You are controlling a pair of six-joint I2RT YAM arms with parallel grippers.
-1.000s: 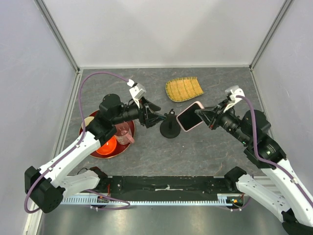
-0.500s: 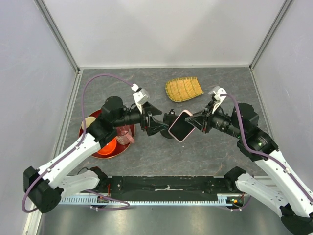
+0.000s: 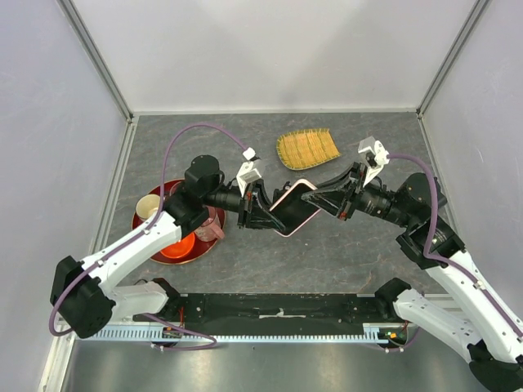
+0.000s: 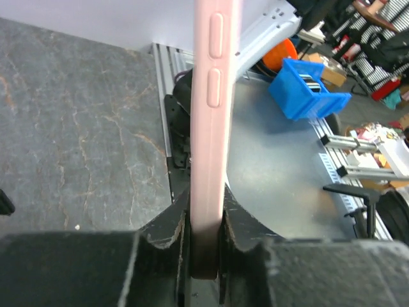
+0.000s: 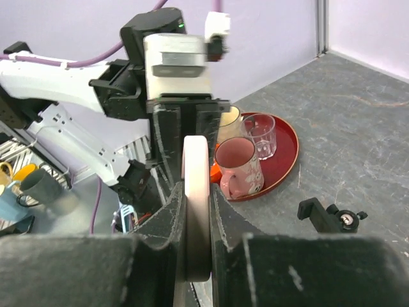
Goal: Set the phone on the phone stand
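Note:
The phone, black-screened with a pale pink edge, hangs tilted above the table's middle, held at both ends. My left gripper is shut on its left end; in the left wrist view the pink edge runs straight up out of the gripper. My right gripper is shut on its right end, and its fingers press the screen and back. The phone stand shows only as a black cradle piece on the table in the right wrist view. In the top view the phone and the left gripper hide it.
At the left a red tray holds a pink mug, a clear glass and an orange piece. A woven yellow mat lies at the back centre. White walls close in the table.
My right arm carried the phone leftward over the stand's spot. My left gripper advanced right, opened wide, then closed on the phone's left end.

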